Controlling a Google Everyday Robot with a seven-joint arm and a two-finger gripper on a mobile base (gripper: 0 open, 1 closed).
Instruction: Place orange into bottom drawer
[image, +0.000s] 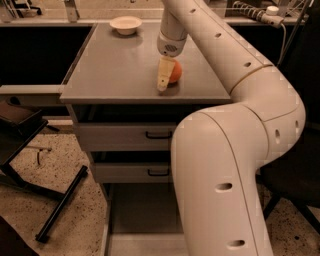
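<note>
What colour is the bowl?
The bowl is cream, camera view; the claw is at the orange.

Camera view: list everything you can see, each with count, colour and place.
cabinet: one, grey, centre
bowl: one, cream, back of the cabinet top
orange: one, orange, right front of the cabinet top, against the gripper
upper drawers: two, grey with black handles, closed, below the top
bottom drawer: one, grey, pulled open at floor level
bar: one, black, on the speckled floor at left
arm: one, white, reaching in from the right
gripper: one, cream, at the orange
</note>
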